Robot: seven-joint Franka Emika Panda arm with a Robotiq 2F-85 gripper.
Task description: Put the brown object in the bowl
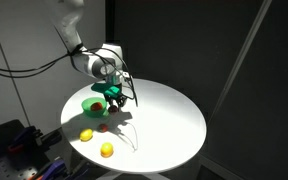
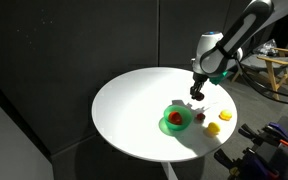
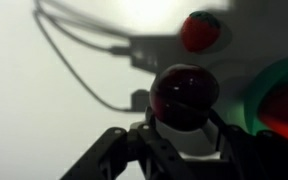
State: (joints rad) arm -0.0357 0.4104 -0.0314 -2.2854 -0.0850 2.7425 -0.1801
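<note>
In the wrist view the brown object, a dark glossy round lump, sits between my gripper's black fingers, which are closed on it. The green bowl lies at the right edge of that view, close beside the lump, with something red inside it. In both exterior views the gripper hangs low over the white table, just beside the bowl. The lump itself shows as a small dark blob in those views.
A small red piece lies on the round white table near the bowl. Two yellow balls lie near the table's edge. A cable's shadow crosses the tabletop.
</note>
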